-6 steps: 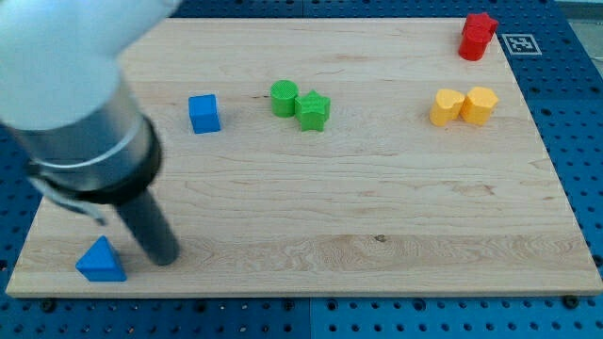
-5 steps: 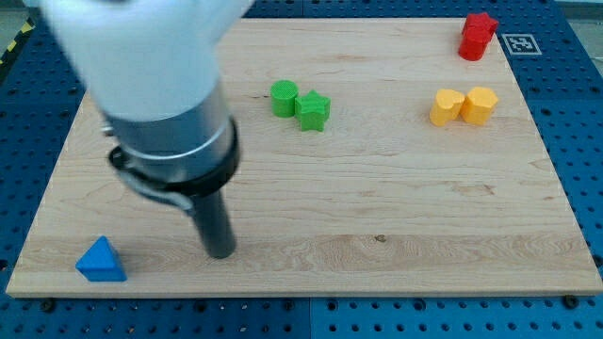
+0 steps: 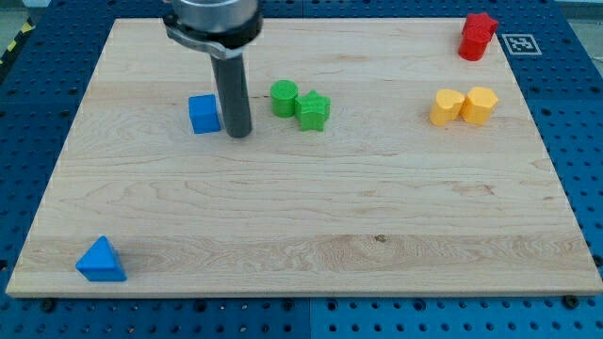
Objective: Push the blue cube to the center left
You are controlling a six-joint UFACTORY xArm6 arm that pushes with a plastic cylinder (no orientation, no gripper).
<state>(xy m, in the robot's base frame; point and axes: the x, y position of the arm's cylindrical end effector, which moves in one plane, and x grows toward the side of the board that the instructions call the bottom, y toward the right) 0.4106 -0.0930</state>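
The blue cube [image 3: 203,113] sits on the wooden board [image 3: 301,217] in the upper left part of the view. My tip [image 3: 237,132] rests on the board just to the right of the blue cube, with a thin gap between them; I cannot tell if they touch. The rod rises straight up from the tip to the arm at the view's top.
A green cylinder [image 3: 284,97] and a green star block [image 3: 314,110] stand close to the right of the rod. A blue triangle [image 3: 101,259] lies at the bottom left. Two yellow blocks [image 3: 463,105] sit at the right and two red blocks [image 3: 477,36] at the top right.
The rod has swept from the bottom left of the board up and to the right, and now stands beside the blue cube's right side. The blocks have not moved.
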